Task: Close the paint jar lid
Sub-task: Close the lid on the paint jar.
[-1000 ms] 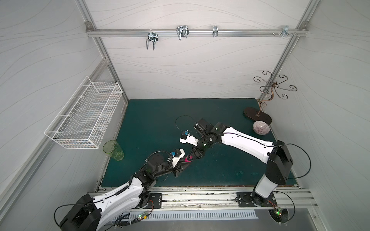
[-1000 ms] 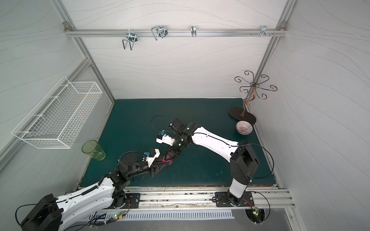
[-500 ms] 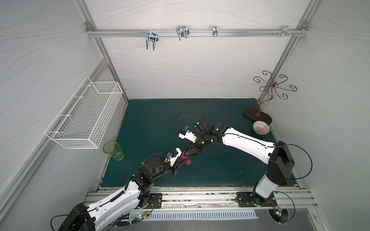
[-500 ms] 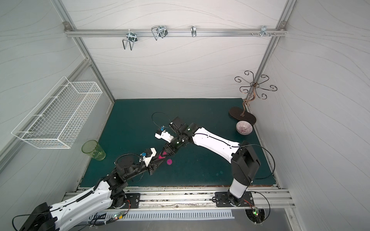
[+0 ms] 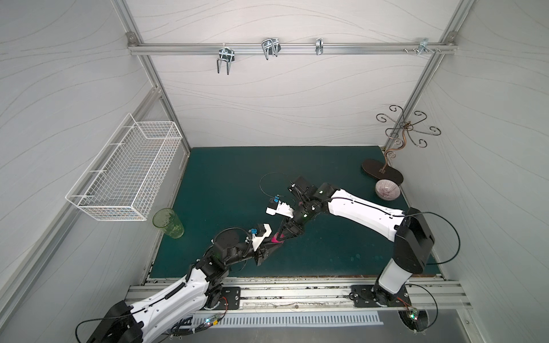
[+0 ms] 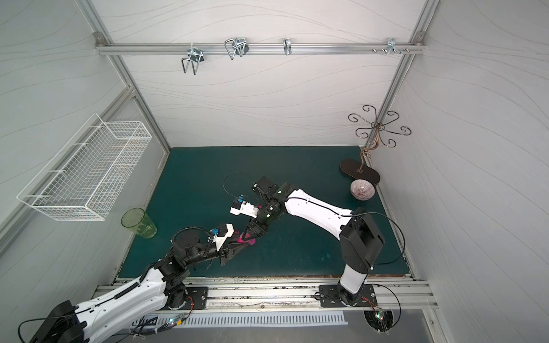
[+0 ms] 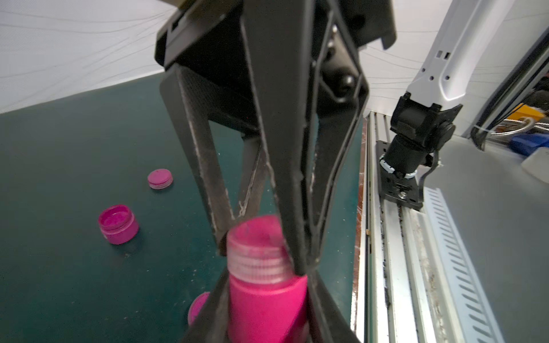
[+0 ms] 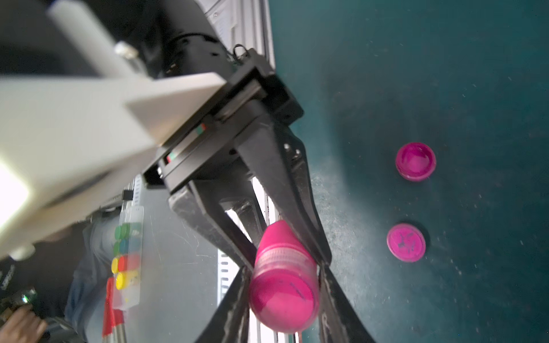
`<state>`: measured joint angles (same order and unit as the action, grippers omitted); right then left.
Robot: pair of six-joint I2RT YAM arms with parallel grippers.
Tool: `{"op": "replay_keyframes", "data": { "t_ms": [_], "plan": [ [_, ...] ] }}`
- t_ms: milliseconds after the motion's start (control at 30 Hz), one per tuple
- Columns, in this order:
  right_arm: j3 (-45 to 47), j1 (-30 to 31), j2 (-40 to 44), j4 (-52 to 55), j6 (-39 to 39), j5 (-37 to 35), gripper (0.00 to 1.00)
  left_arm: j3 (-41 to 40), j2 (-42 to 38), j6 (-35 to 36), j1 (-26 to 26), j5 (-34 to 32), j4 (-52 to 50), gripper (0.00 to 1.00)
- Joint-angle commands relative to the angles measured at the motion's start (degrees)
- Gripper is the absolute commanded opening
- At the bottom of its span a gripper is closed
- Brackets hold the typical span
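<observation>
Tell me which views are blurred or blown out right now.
Left wrist: held jar soft up close, open jar on the mat sharp. Right wrist: held jar blurred, white camera mount smeared and blown out at the frame edge. Both top views: sharp, evenly lit.

Object counts at the bench (image 5: 231,178)
Two pink paint jars (image 7: 264,303) (image 7: 118,224), three pink lids (image 7: 160,178) (image 7: 196,308) (image 8: 282,294), one green cup (image 5: 168,222), one bowl (image 5: 387,190) and one wire basket (image 5: 127,178) were seen.
</observation>
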<state>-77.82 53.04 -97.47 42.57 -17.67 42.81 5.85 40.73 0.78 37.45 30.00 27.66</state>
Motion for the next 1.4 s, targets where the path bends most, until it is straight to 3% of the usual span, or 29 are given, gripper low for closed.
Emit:
{"op": "replay_keyframes", "data": {
  "t_ms": [0,267,533,667,967,1100,1200,1233,1367],
  "plan": [
    [4.46,4.56,-0.76,2.35,-6.30,14.68,0.26,7.34,-0.07,-5.28,-4.00,-1.98,34.05,0.00],
    [5.93,2.60,-0.29,0.46,-12.13,18.21,0.24,9.48,1.37,-7.72,-4.76,1.62,36.29,0.00],
    [3.43,2.75,-3.43,4.37,-13.53,18.98,0.24,10.63,2.40,-5.52,-5.02,0.60,34.72,0.00],
    [3.05,3.50,-4.74,0.98,-5.16,17.91,0.25,9.55,3.67,-3.02,-5.02,-5.35,36.37,0.00],
    [2.63,5.87,-6.78,-6.48,17.55,6.21,0.28,10.74,8.33,2.65,-5.03,-15.48,39.25,0.00],
    [1.76,7.05,-6.14,-7.90,23.98,1.16,0.30,11.38,9.94,4.57,-5.09,-17.96,39.29,0.00],
    [1.27,7.17,-4.89,-9.01,28.59,-1.32,0.35,11.42,10.98,4.85,-5.28,-18.65,39.93,0.00],
    [0.85,7.17,-4.31,-8.99,30.17,-2.44,0.43,11.39,11.33,4.72,-5.46,-18.45,40.09,0.00],
    [-1.06,5.54,0.16,-9.52,33.40,-5.60,0.56,11.04,12.59,3.73,-5.90,-16.91,39.89,0.00]
  ]
}}
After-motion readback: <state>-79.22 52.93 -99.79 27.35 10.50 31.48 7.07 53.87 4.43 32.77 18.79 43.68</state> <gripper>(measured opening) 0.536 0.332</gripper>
